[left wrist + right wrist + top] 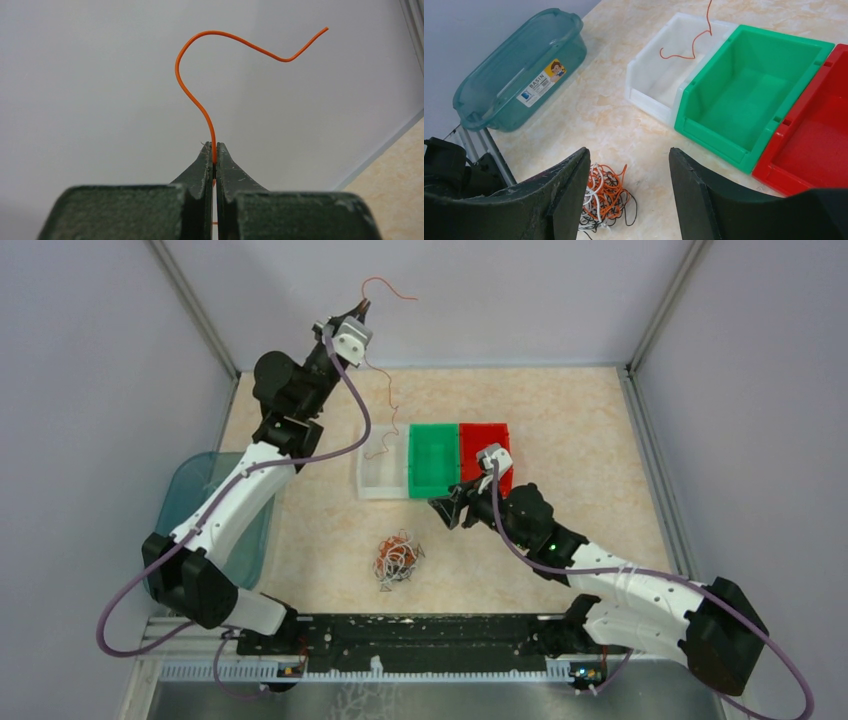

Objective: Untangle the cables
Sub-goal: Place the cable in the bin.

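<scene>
While the left gripper (215, 150) is pinching one orange wire (176, 67) between closed jaws and holding it high, the strand's lower end is dangling over the white bin (649, 95), so the step in hand seems to be dropping off a freed wire. The right gripper (628, 152) is hovering open and empty near the tangle of cables (604, 197) lying on the table (614, 130). Next, I judge, the left arm is needing to lower and release over that bin.
</scene>
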Tool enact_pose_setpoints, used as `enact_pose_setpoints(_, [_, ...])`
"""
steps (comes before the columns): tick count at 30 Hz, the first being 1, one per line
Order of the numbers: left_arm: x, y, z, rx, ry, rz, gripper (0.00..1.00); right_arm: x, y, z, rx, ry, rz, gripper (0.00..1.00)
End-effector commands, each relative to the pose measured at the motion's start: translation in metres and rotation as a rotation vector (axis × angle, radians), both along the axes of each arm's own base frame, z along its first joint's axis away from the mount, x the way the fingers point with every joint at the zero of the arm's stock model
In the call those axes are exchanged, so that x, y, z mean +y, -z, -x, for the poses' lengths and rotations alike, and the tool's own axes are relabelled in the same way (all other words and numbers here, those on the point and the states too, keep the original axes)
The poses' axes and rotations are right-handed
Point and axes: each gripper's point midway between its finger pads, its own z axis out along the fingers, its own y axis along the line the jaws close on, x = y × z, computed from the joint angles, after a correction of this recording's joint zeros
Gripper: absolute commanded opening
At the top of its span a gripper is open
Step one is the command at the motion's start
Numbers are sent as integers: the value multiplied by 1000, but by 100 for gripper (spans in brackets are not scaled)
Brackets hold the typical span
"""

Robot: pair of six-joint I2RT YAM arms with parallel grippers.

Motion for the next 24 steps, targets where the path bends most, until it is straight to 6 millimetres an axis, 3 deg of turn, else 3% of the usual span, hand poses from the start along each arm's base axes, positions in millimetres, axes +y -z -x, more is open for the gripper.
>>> enact_pose_setpoints(1, [4,-15,3,-54,-8,9,0,0,-18,-1,-30,1,-53,60])
enact_pose_setpoints(4, [5,5,4,-2,-4,-13,0,-1,-17,0,-26,3,-49,60])
enact_pose_setpoints(7, [6,50,9,112,5,-68,0,-3,-17,1,-25,8,-48,59])
enact_pose_setpoints(9, [7,93,16,192,14,-125,0,-5,-16,1,-26,10,-48,59])
enact_pose_setpoints(12, [12,134,25,278,11,-182,0,-5,-15,1,-23,13,-48,59])
enact_pose_setpoints(19, [26,195,29,440,-41,-277,0,-3,-11,2,-7,8,-54,58])
enact_pose_setpoints(24, [47,229,17,489,-161,-386,0,-3,-9,1,3,13,-56,58])
